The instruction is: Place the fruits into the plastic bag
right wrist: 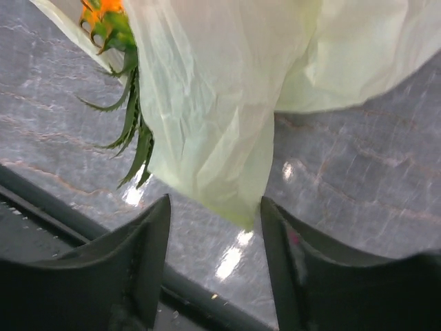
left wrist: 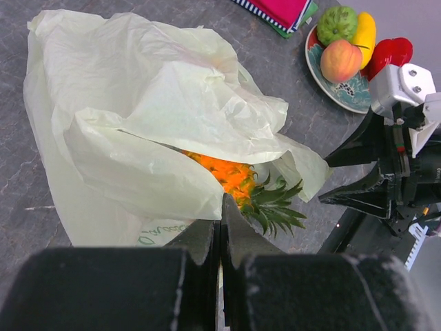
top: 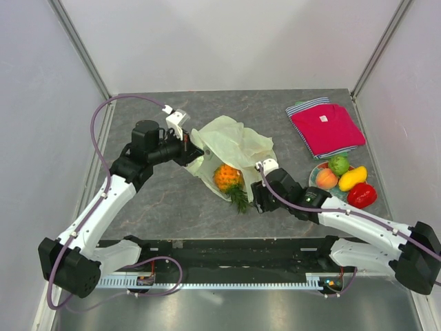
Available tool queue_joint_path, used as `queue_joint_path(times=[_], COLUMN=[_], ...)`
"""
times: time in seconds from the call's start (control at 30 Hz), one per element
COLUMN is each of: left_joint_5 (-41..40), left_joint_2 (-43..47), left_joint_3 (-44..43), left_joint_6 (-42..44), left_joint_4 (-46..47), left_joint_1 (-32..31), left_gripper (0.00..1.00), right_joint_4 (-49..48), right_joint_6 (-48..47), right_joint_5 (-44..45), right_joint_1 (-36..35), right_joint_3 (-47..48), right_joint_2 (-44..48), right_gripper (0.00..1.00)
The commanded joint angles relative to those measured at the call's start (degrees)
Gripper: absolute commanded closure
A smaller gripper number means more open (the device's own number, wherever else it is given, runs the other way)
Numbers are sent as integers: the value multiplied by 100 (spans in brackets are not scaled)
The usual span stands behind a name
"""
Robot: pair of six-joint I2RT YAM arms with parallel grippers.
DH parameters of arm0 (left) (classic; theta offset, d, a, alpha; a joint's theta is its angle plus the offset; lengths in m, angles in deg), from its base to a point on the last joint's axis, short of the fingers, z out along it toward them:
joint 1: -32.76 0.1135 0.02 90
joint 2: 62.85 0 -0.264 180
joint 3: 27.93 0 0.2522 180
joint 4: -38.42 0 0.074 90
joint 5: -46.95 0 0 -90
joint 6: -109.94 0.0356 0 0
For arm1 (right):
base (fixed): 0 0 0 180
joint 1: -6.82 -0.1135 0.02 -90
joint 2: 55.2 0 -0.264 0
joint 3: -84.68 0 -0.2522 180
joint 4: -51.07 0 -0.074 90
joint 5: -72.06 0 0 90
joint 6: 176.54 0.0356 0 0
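Grey table, white walls. One pale bag lies mid-table, edge pinched by the closed left gripper; right gripper gapes at its corner. One red shirt. One plate holds four fruits. One pineapple sits in the bag's mouth. Bag print unreadable.

Thin, crinkly, faintly translucent film on the plastic bag. Bumpy skin on the pineapple; glossy red piece. Soft cloth shirt. Smooth veined counter, catching glare. Matt black right tool.
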Motion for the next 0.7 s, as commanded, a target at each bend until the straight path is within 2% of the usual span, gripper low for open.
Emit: queue_joint_path(times=[0.0, 0.07, 0.13, 0.3, 0.37, 0.47, 0.57, 0.67], left_joint_5=[-74, 5, 84, -21, -48, 329, 664, 726], left_joint_2=[-45, -98, -151, -344, -536, -826, -994, -1083], left_joint_3=[-176, -238, -508, -1684, -2108, -2838, -3357, -3420], left_joint_6=[-91, -126, -318, -924, -1092, -1513, -1664, -1542], left_joint_4=[130, 95, -44, -247, -352, -362, -362, -388], left_joint_1=[24, 24, 25, 112, 226, 569, 850, 982], left_gripper=[98, 98, 98, 98, 98, 98, 99, 99], right_joint_4=[-785, -742, -488, 137, 216, 654, 884, 928], right_joint_6=[-438, -473, -473, -753, -921, -1290, -1563, -1563], right_joint_5=[158, -44, -141, 25, 60, 95, 403, 552], right_joint_1=[34, 78, 87, 183, 315, 526, 614, 781], right_joint_3=[23, 294, 637, 2420, 3183, 4194, 4759, 4666], right_joint_2=[-355, -417, -330, 12, 13, -345, -601, -663], right_gripper=[71, 100, 100, 100, 100, 100, 100, 100])
